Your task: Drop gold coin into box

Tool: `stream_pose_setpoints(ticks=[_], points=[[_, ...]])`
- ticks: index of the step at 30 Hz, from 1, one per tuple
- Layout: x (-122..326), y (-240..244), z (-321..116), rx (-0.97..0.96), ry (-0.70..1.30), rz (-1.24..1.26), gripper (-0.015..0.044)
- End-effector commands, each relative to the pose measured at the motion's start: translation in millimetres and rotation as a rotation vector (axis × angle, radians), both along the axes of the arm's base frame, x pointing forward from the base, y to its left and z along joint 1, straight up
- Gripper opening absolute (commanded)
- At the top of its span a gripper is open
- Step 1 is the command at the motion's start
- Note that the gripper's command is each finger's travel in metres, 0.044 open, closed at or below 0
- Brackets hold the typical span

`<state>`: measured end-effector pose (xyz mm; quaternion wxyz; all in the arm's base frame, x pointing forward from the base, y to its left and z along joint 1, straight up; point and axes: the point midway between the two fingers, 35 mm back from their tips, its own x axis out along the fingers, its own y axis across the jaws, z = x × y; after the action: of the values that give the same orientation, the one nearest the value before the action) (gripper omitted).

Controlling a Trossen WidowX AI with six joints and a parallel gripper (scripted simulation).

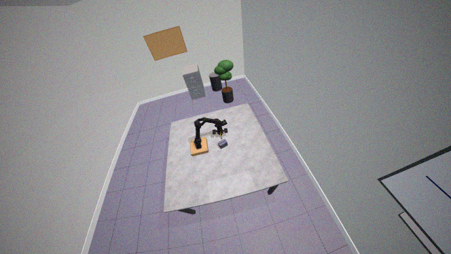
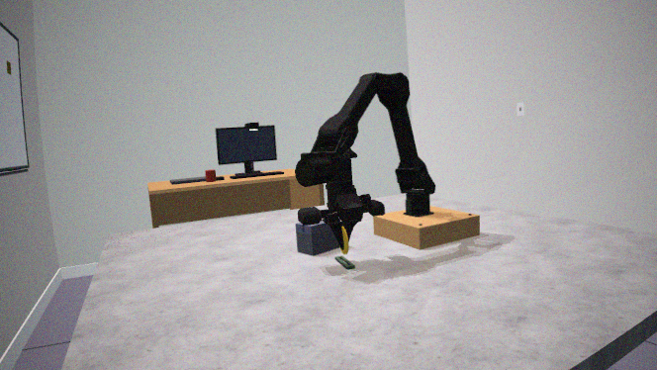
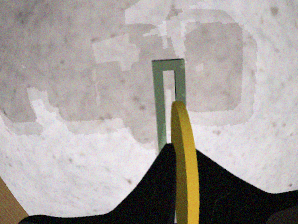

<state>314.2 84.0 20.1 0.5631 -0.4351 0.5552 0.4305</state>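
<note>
carrying: the gripper [image 2: 344, 236] is pinched tight on the coin [image 2: 344, 239], which hangs clear above the holder [image 2: 344, 262] with open air between them in the exterior view.
step in hand: the lift-out looks done; judging by where things lie, the carry toward the box [image 2: 315, 237] is what comes now.
coin position: held on edge under the wrist, just beside the box's near corner and lower than its lid; in the wrist view the coin [image 3: 185, 176] stands upright between the dark fingers, its top rim overlapping the end of the holder [image 3: 169, 99] below.
coin look: thin gold disc seen nearly edge-on, a narrow yellow sliver with a slightly paler rim; no markings can be made out.
holder look: slim dark-green frame lying flat on the table [image 2: 247, 307], its groove now showing pale table colour inside.
box look: small grey-blue block, partly hidden behind the gripper; the slot in its lid cannot be seen in any view.
next move calls for: raising the coin above lid height, shifting it over the box, and turning the wrist so the coin's thin edge lines up with the slot before letting go.
risk: the slot is only slightly wider than the coin, so a small tilt or yaw error would probably leave it resting on the lid.
arm: bent high over its tan base block [image 2: 426, 227], wrist pointing down.
</note>
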Motion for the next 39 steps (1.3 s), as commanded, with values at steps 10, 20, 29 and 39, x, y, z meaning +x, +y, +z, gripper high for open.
stream_pose_setpoints(ticks=[10, 20, 29, 39], points=[[2.6, 0.8, 38.6, 0.006, -0.014, 0.005, 0.0], [-0.3, -0.1, 64.2, 0.006, -0.014, 0.005, 0.0], [-1.0, -0.6, 70.7, 0.007, -0.014, -0.047, 0.0], [1.1, -1.4, 71.3, 0.014, -0.012, -0.393, 0.0]])
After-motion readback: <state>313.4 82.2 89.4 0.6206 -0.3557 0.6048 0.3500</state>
